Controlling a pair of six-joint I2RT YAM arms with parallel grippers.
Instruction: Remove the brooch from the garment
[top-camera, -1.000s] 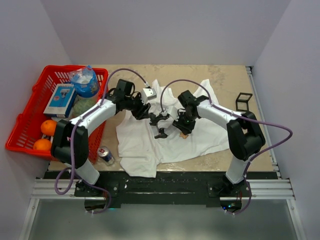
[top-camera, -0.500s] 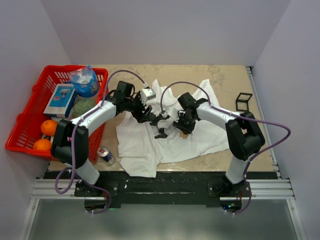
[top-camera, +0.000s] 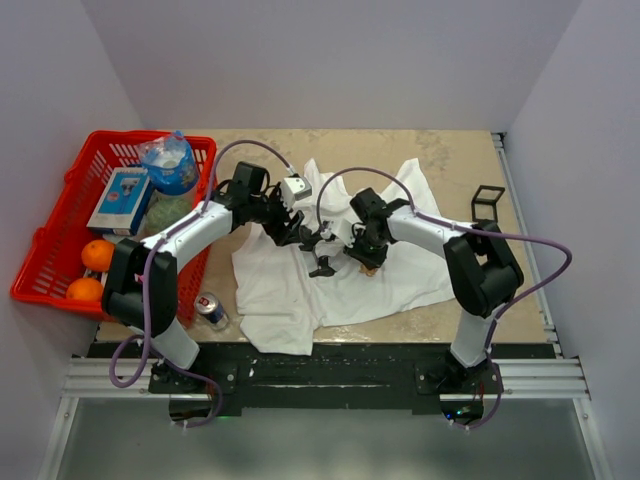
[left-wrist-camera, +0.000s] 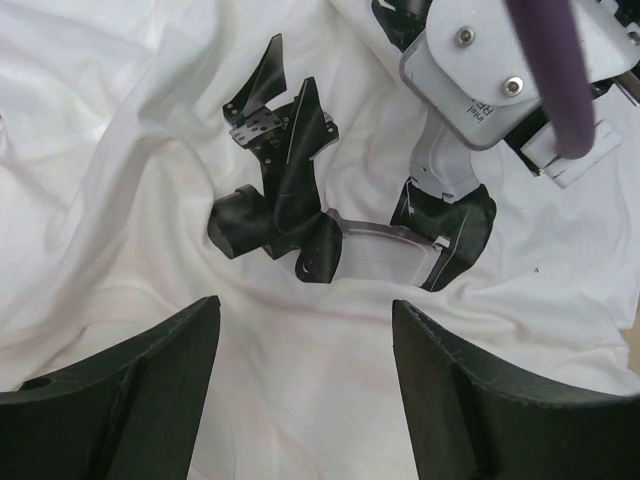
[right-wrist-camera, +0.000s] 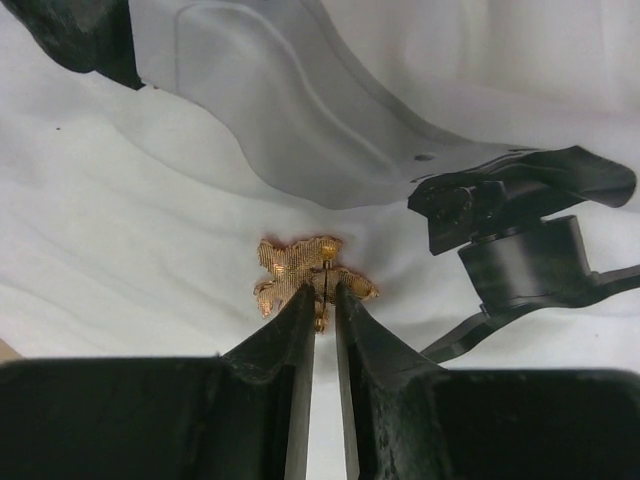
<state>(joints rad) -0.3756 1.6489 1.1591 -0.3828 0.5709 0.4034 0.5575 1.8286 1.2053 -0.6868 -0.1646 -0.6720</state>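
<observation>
On the garment (right-wrist-camera: 120, 230), just beside its black print (right-wrist-camera: 520, 240), the brooch (right-wrist-camera: 300, 262) sits on white cloth. Right gripper (right-wrist-camera: 322, 300): jaws narrowed to a slit, tips closing around the brooch's lower edge, not yet gripping it. Left gripper (left-wrist-camera: 305, 303): jaws wide apart, holding nothing, above the black print.

— Where does the top view sit?
— High above and behind the arm bases (top-camera: 185, 370), looking down on the whole table (top-camera: 470, 170).
— And the wrist views?
— The left looks out between its own fingers (left-wrist-camera: 120, 400), close over the garment (left-wrist-camera: 120, 150). The right sits nearer still, right over the brooch (right-wrist-camera: 300, 265).
— What do they share?
— The black print (left-wrist-camera: 285, 200) at the garment's middle shows in all three.
</observation>
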